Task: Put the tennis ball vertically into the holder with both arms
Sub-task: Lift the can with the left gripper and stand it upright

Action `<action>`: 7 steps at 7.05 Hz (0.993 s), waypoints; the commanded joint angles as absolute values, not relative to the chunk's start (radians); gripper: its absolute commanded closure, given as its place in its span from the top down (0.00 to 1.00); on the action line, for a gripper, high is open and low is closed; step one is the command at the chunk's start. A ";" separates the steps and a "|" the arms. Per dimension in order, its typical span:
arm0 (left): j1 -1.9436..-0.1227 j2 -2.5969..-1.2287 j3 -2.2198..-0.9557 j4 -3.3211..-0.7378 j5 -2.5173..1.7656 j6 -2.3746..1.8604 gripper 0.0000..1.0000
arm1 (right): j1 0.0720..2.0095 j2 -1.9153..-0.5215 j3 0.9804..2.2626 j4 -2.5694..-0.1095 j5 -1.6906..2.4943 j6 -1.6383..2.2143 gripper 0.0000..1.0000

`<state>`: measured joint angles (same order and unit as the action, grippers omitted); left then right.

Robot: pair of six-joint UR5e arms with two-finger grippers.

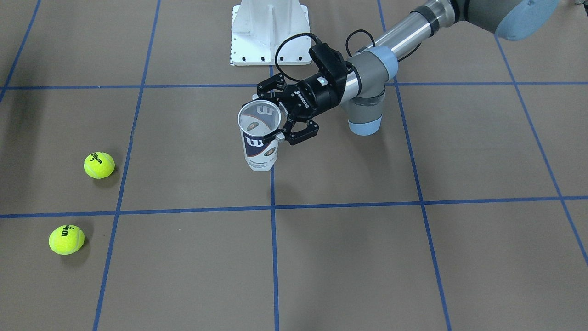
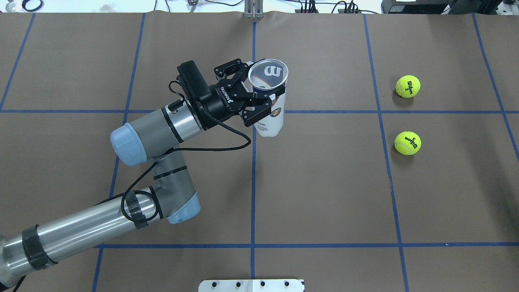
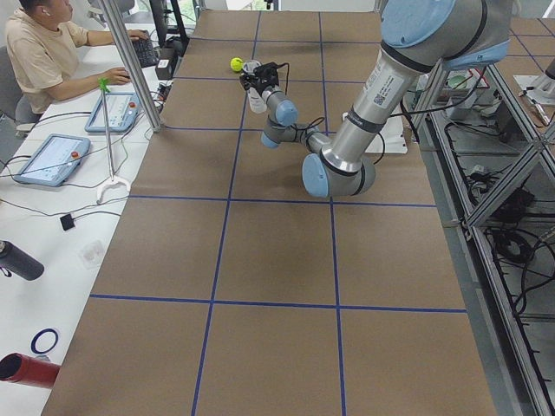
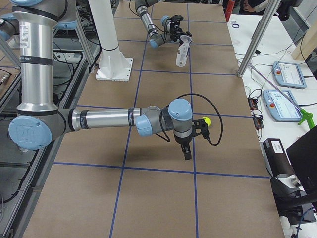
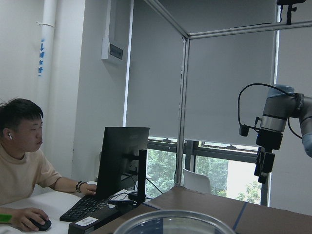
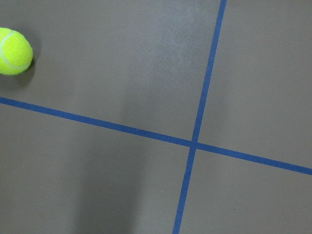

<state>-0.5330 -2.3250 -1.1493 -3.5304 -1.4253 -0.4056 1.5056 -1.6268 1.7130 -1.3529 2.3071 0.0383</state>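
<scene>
The holder (image 1: 260, 149), a clear can with a navy "W" label, hangs upright above the table with its open mouth up. My left gripper (image 1: 268, 117) is shut on the holder (image 2: 269, 123) just under its silver rim (image 5: 173, 222). Two tennis balls (image 1: 98, 165) (image 1: 67, 239) lie on the brown table, far toward my right side (image 2: 408, 86) (image 2: 407, 142). My right gripper (image 4: 187, 154) points down above the table beside one ball (image 4: 206, 121). Its fingers do not show in the right wrist view, which has a ball (image 6: 14, 51) at its left edge. Whether it is open, I cannot tell.
The white pedestal base (image 1: 269, 32) stands at the robot's side of the table. Blue tape lines (image 2: 253, 178) divide the brown surface into squares. A person (image 3: 43, 52) sits at a desk with a monitor beyond the table's far edge. Tablets (image 3: 48, 160) lie there.
</scene>
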 commanded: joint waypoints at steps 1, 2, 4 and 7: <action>-0.545 -2.326 -1.056 -3.594 -1.425 -0.397 0.72 | 1.505 -1.626 1.713 -1.353 2.307 0.038 1.00; -0.542 -2.333 -0.986 -3.649 -1.425 -0.397 0.77 | 1.505 -1.626 1.713 -1.353 2.307 0.038 1.00; -0.525 -2.353 -0.931 -3.651 -1.430 -0.397 0.83 | 1.506 -1.626 1.715 -1.353 2.307 0.038 1.00; -0.502 -2.373 -0.928 -3.651 -1.425 -0.397 0.85 | 1.505 -1.625 1.724 -1.351 2.310 0.080 1.00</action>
